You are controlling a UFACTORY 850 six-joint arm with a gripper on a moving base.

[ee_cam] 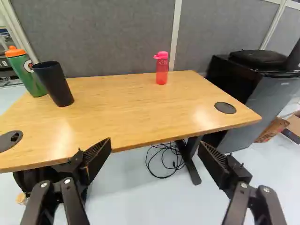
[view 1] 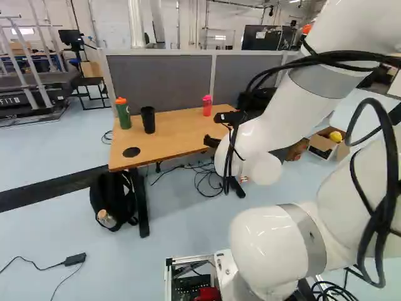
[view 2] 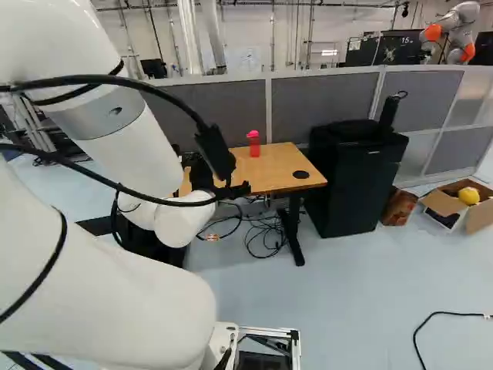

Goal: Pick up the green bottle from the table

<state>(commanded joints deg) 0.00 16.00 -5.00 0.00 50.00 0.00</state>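
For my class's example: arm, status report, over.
Claw open, empty. Green bottle standing on table, not gripped. Black cup close beside it, possibly crowding the approach.

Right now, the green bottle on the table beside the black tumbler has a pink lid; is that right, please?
Not quite: the green bottle on the table beside the black tumbler has an orange lid, not a pink one, as the wrist view shows.

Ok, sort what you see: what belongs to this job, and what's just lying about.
For the job:
- green bottle
- table
- end effector

Just lying about:
- black cup
- red bottle
- backpack
- box
- yellow thing in it
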